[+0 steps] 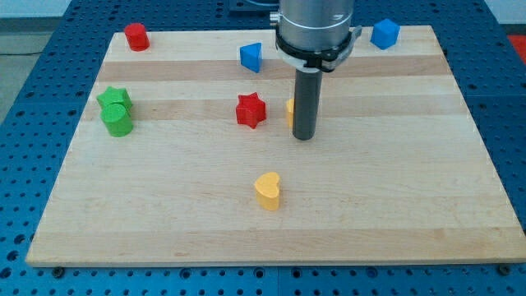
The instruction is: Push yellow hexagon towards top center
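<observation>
The yellow hexagon [290, 111] is mostly hidden behind my rod; only a sliver of its left side shows, right of the red star [251, 110]. My tip [304, 136] rests on the wooden board [394, 189] just in front of the hexagon, on its lower side in the view, touching or nearly touching it. The rod comes down from the arm at the view's top center.
A yellow heart [268, 191] lies below the tip. A blue block [251, 57] sits at top center-left, a blue cube [385, 34] at top right, a red cylinder [136, 37] at top left. A green star [113, 99] and green cylinder [117, 120] sit at the left.
</observation>
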Tool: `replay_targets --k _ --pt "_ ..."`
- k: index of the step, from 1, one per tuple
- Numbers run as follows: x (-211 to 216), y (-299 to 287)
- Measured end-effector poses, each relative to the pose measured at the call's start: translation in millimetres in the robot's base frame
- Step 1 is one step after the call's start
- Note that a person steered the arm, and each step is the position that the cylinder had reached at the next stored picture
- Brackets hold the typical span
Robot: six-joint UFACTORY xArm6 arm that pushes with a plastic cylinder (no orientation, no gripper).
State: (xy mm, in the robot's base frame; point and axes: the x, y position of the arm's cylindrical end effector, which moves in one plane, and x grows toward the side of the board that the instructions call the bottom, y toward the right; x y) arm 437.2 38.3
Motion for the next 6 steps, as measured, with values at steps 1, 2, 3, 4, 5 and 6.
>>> replay_targets --k 1,2,3,4,5,6 --pt "-16 -2" --pt "-42 4" --pt "-68 6" --pt "-93 6" --pt "-96 5" --pt "-93 -18"
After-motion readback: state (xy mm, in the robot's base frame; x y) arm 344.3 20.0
